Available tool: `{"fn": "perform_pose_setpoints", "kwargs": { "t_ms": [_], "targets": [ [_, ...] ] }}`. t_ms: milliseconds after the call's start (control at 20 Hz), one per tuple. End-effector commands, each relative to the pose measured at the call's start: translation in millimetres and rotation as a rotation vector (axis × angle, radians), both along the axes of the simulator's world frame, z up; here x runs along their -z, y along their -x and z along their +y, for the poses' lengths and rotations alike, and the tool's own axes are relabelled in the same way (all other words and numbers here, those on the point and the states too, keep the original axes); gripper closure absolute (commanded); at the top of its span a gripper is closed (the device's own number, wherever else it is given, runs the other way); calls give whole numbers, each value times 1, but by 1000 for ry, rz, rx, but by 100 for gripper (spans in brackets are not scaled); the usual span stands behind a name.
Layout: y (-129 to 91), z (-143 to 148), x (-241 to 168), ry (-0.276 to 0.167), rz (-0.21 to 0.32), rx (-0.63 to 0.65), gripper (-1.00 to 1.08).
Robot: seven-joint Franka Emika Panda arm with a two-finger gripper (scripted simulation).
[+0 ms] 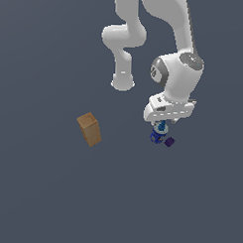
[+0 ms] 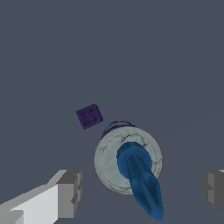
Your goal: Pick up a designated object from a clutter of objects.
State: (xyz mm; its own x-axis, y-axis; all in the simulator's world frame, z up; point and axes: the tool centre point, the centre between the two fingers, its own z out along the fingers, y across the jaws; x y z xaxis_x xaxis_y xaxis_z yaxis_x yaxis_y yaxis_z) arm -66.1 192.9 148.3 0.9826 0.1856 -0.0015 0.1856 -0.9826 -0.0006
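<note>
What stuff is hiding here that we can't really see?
- Gripper, exterior view: the white hand covers its fingers. In the wrist view the two fingers stand wide apart, cut off by the picture's edges.
- Slender blue piece, exterior view: too small, merged with the blue can. Whether it touches the can's pale top cannot be told.
- Blue can, wrist view: its side is almost all hidden below the top.
- Purple cube, exterior view: too tiny for its dots.

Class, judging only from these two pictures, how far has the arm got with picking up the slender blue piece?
Done: the gripper is open above the cluster, one finger on each side. In hand: nothing; the slender blue piece lies between the fingers, ungripped, over the blue can. The purple cube sits beside the can, the tan box apart. Left: descend, close, lift.
</note>
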Motion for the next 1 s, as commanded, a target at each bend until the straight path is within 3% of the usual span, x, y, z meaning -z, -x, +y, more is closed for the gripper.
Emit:
{"fn": "perform_pose_setpoints", "kwargs": {
  "t_ms": [0, 100, 150, 950],
  "targets": [
    [0, 0, 6, 0, -1, 0, -92],
    [0, 0, 7, 0, -1, 0, -92],
    [0, 0, 7, 0, -1, 0, 108],
    [-1, -9, 0, 0, -1, 0, 108]
  ]
}}
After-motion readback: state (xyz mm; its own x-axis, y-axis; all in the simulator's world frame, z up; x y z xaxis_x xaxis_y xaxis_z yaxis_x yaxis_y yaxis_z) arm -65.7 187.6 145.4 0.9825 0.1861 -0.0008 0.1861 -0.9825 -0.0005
